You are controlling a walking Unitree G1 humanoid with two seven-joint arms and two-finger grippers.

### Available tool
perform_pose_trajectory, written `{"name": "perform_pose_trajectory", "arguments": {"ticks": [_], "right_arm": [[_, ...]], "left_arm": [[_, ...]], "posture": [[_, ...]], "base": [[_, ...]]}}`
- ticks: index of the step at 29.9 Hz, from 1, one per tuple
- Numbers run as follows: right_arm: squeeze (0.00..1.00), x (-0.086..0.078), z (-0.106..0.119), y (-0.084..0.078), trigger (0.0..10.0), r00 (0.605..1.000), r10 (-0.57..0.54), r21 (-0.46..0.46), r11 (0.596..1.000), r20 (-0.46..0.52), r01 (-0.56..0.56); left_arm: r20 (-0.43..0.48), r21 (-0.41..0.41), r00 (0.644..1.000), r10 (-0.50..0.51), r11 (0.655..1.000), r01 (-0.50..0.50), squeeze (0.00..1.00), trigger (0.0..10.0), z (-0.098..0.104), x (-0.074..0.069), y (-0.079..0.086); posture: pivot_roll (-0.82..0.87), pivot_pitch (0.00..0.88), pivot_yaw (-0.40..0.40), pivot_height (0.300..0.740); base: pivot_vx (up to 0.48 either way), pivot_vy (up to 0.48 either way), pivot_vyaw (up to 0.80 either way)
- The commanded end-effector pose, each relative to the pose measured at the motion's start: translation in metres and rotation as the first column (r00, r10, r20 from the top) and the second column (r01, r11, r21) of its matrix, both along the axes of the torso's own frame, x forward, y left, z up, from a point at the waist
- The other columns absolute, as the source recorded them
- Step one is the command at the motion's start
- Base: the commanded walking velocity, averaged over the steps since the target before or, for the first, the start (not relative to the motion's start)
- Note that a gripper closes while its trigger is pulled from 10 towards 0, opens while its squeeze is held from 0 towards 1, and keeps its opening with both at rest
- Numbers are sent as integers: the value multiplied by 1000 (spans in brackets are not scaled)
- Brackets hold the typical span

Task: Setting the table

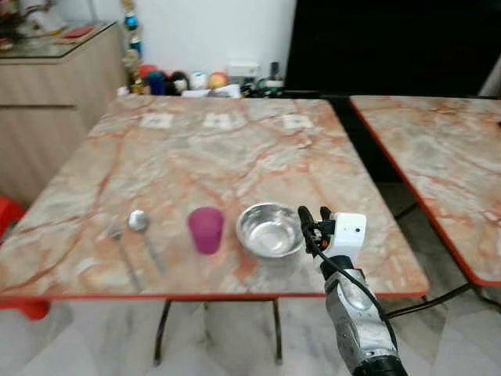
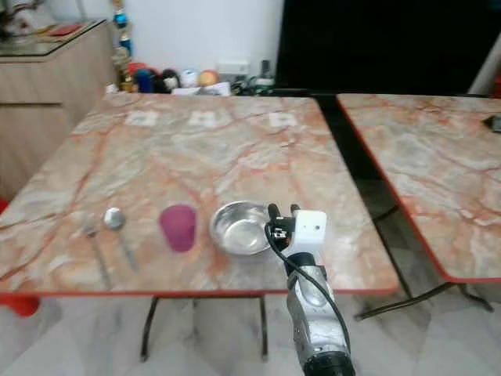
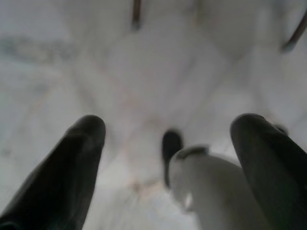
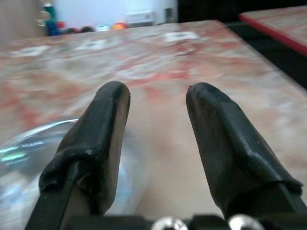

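Where the marble-patterned desk [image 1: 235, 149] meets its red near edge, four items stand in a row: a fork [image 1: 119, 243] at far left, a spoon [image 1: 144, 233] just beside it with its bowl toward the far side, a purple cup [image 1: 206, 229] upright near the middle, and a steel bowl [image 1: 270, 229] to the right of the cup. The right gripper [image 1: 313, 222] is raised at the bowl's right rim, its two black fingers [image 4: 103, 139] spread apart with nothing between them; in the right wrist view the bowl lies just beside and partly under one finger. The left gripper [image 3: 168, 158] hangs over the pale tiled floor [image 3: 144, 72], fingers wide apart and empty. A second marble desk [image 1: 438, 157] stands to the right, apart from the first. A wooden cabinet [image 1: 47, 102] stands at far left, and small coloured objects [image 1: 180, 81] line the wall behind the desk.
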State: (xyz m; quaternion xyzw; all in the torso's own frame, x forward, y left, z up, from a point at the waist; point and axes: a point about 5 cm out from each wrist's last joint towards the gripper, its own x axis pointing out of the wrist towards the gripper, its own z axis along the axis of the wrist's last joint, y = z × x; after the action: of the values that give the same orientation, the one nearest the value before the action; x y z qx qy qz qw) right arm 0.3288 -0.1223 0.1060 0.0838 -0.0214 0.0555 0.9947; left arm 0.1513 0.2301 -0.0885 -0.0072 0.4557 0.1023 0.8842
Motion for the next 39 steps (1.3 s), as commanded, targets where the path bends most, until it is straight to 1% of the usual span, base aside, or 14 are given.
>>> {"name": "perform_pose_trajectory", "arguments": {"ticks": [1, 9, 10, 13, 14, 15, 16, 19, 22, 23, 25, 28, 30, 39], "right_arm": [[0, 0, -2, -3, 10000, 1000, -12, 4, 1000, -12, 12], [0, 1, -4, -2, 10000, 998, -29, 59, 998, -48, 32], [0, 1, -5, 0, 10000, 998, -23, 93, 995, -60, 28], [0, -1, -5, 6, 10000, 997, -14, 131, 991, -82, 24], [0, -3, -10, 8, 10000, 991, -17, 128, 991, -132, 34], [0, -3, -10, 8, 10000, 991, -17, 128, 991, -132, 34], [0, -4, -12, 9, 10000, 987, -33, 125, 991, -157, 53], [0, -5, -7, 16, 10000, 986, -27, 181, 982, -165, 57], [0, -6, -12, 21, 10000, 977, -25, 146, 988, -214, 57], [0, -6, -13, 21, 10000, 971, -34, 201, 976, -236, 83], [0, -6, -16, 21, 10000, 961, -41, 234, 966, -274, 108], [0, -6, -16, 20, 10000, 959, -44, 240, 964, -279, 114], [0, -6, -16, 16, 10000, 952, -63, 209, 969, -301, 131], [0, -6, -18, 12, 10000, 936, -70, 227, 961, -345, 156]], "left_arm": [[-27, -23, 1000, 5, 1000, -6, 0, 10000, -5, -9, -6], [-24, -23, 1000, 11, 1000, -12, 0, 10000, -5, -8, -6], [-25, -23, 1000, 9, 1000, -10, 0, 10000, -5, -8, -6], [-26, -22, 1000, 8, 1000, -8, 0, 10000, -5, -8, -5], [-27, -21, 1000, 7, 1000, -7, 0, 10000, -5, -8, -5], [-27, -21, 1000, 7, 1000, -7, 0, 10000, -5, -8, -5], [-27, -21, 1000, 6, 1000, -7, 0, 10000, -5, -8, -5], [-30, -19, 1000, 4, 1000, -5, 0, 10000, -4, -8, -4], [-33, -16, 999, -2, 1000, 1, 0, 10000, -5, -9, -4], [-33, -17, 999, -3, 1000, 2, 0, 10000, -5, -9, -4], [-32, -18, 999, -2, 1000, 2, 0, 10000, -5, -8, -4], [-32, -17, 999, -3, 1000, 2, 0, 10000, -4, -8, -4], [-35, -14, 999, -6, 1000, 6, 0, 10000, -5, -8, -4], [-39, -14, 999, -6, 1000, 6, 0, 10000, -5, -9, -5]], "posture": [[28, 0, -48, 740], [30, 0, -51, 740], [30, 0, -51, 740], [30, 0, -51, 740], [30, 0, -49, 740], [30, 0, -49, 740], [29, 0, -49, 740], [25, 0, -46, 740], [26, 0, -45, 740], [28, 0, -45, 740], [31, 0, -45, 740], [31, 0, -46, 740], [30, 0, -44, 740], [30, 0, -43, 740]], "base": [[0, 0, 0], [0, 0, 0], [0, 0, 0], [0, 0, 0], [0, 0, 0], [0, 0, 0], [0, 0, 0], [0, 0, 0], [0, 0, 0], [0, 0, 0], [0, 0, 0], [0, 0, 0], [0, 0, 0], [0, 0, 0]]}}
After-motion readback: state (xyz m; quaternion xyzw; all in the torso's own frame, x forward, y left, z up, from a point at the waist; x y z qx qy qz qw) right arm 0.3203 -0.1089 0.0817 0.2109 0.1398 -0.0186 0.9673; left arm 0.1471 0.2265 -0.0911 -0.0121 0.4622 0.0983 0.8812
